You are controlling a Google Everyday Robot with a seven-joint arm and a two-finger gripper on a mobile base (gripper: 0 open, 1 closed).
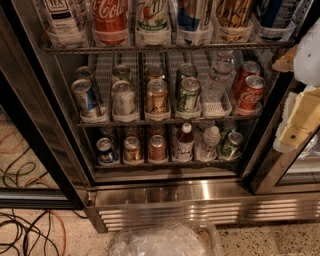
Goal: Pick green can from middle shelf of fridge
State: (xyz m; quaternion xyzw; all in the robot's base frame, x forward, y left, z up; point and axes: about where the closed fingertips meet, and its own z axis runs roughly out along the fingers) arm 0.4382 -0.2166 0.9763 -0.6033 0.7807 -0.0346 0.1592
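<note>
the pincer [300,122] hangs at the right edge of the view, pale cream and white, overlapping the fridge's right door frame and about level with the middle shelf. it is open.

nearest to it, at the right end of the middle shelf [170,120], stand two red coca-cola cans [251,92], one behind the other. the next lane to the left shows a bare white tray at the front and a small clear bottle [220,66] further back. left of that lane stands the green can [189,95], upright at the front edge of this wire surface, with a second green one right behind it. it is well apart from the pincer.

further left come a gold-orange can [157,96], a silver can [123,98] and a blue can [85,98], each in its own lane. above, a rack carries drink cans [110,15]. below, a lower rack holds more small cans and a bottle with a white cap [185,141].

the fridge [175,196] stands open, with a stainless base and a slatted grille. on the floor to the left lie black and orange cables [30,227]. at the bottom edge sits a bin lined with clear plastic [165,242].
</note>
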